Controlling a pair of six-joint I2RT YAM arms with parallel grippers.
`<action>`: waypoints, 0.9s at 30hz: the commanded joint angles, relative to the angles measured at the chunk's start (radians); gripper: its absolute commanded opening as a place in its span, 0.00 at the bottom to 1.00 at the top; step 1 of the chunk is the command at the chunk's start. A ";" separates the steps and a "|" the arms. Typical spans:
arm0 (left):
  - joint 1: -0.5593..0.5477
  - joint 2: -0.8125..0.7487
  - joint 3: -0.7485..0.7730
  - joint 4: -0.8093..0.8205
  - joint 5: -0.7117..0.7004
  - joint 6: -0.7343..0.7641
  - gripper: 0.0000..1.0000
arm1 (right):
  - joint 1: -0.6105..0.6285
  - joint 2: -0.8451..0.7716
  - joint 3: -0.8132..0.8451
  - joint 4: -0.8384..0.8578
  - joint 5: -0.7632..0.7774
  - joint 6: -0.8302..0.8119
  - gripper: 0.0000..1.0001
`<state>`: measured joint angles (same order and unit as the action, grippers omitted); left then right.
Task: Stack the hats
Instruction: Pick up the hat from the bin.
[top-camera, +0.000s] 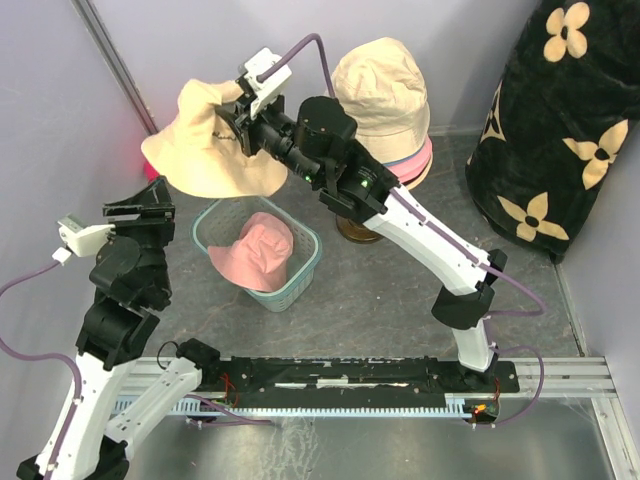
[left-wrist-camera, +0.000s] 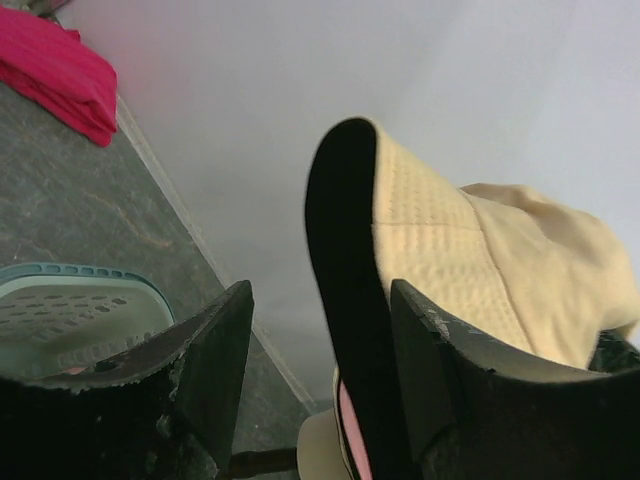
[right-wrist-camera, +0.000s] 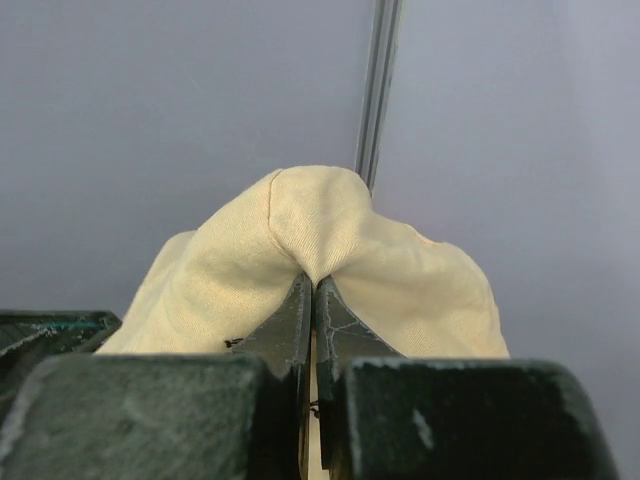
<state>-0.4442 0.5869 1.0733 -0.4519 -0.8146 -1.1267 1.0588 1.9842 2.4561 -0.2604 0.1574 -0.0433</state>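
fabric of the floppy beige hat (top-camera: 215, 150) bunches inside the clamped right tool (right-wrist-camera: 313, 288); left tool (left-wrist-camera: 320, 292) gapes

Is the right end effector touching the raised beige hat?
Touching. The right wrist view shows the right end effector pinched shut on a fold of the raised beige hat.

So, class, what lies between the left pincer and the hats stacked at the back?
The beige hat, gripped by the right pincer, hangs between the left pincer and the stacked hats; the top view shows this.
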 joint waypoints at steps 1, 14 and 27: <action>0.004 -0.020 0.024 0.042 -0.076 0.077 0.64 | 0.005 0.016 0.091 0.155 -0.042 -0.037 0.02; 0.005 -0.008 -0.032 0.065 -0.044 0.059 0.63 | 0.002 0.023 0.245 0.353 -0.070 -0.140 0.02; 0.004 -0.038 -0.090 0.085 -0.015 0.041 0.63 | 0.002 -0.066 0.283 0.499 -0.084 -0.306 0.02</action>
<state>-0.4442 0.5606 0.9871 -0.4118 -0.8276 -1.0870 1.0584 2.0094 2.6968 0.1097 0.0975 -0.2653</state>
